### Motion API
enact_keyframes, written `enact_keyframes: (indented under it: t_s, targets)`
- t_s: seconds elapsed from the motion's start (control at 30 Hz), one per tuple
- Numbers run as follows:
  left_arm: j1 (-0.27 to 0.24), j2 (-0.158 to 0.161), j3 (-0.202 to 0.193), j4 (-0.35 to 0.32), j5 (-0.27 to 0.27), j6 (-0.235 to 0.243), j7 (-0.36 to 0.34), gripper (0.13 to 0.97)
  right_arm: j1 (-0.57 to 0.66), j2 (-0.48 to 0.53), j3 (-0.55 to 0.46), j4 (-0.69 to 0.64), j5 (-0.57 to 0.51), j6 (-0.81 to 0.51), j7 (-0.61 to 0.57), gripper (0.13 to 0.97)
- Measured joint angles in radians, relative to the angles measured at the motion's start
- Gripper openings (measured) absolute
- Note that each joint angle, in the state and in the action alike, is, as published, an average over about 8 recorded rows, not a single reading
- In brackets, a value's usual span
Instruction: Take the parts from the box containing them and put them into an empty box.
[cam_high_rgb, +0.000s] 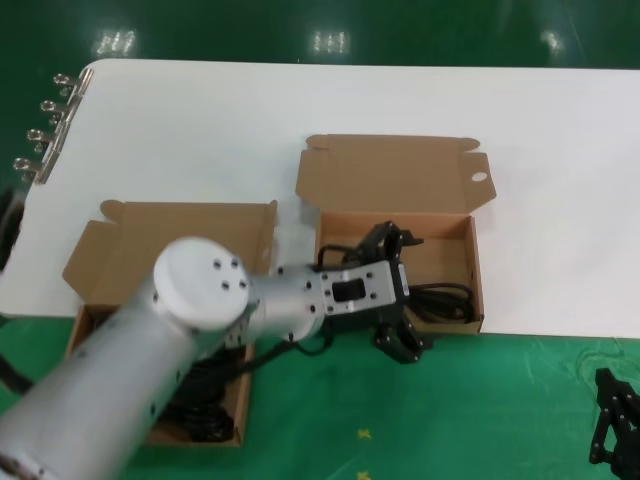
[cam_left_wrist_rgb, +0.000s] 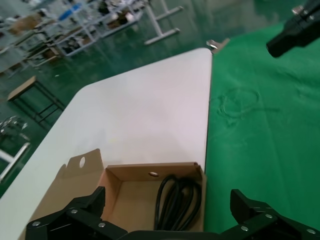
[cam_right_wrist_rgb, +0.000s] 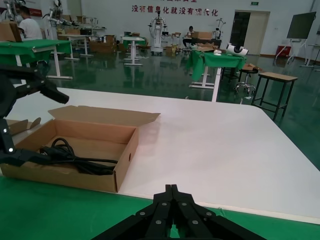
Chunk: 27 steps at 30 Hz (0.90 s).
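Cords (cam_high_rgb: 445, 300), light, limp and rubbery, lie coiled in the holed-tab box (cam_high_rgb: 476, 268) under the left gripper (cam_high_rgb: 395, 290), jaws spread wide and empty; more fill the other box (cam_high_rgb: 238, 400), best pinched across bunched loops; right gripper (cam_right_wrist_rgb: 171, 197) parked, jaws closed.

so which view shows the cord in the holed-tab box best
The right wrist view: the power cord lies mostly unobstructed on the box floor. The left wrist view shows only its coil; in the head view the open left gripper hides most of it.
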<state>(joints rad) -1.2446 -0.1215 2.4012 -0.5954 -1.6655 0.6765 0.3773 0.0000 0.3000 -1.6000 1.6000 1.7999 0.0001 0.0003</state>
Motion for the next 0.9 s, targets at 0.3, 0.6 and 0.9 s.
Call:
enact_keyframes:
  t_s: [0.3, 0.6, 0.9]
  targets:
    - [0.171, -0.025, -0.111, -0.139, -0.019, -0.094, -0.052, 0.911, 0.000, 0.000, 0.000, 0.000, 0.000, 0.000, 0.000, 0.186]
    - [0.343, -0.049, -0.222, -0.278, -0.037, -0.187, -0.104, 0.953, 0.000, 0.000, 0.000, 0.000, 0.000, 0.000, 0.000, 0.249]
    - [0.518, -0.074, -0.334, -0.419, -0.056, -0.282, -0.157, 0.966, 0.000, 0.000, 0.000, 0.000, 0.000, 0.000, 0.000, 0.399]
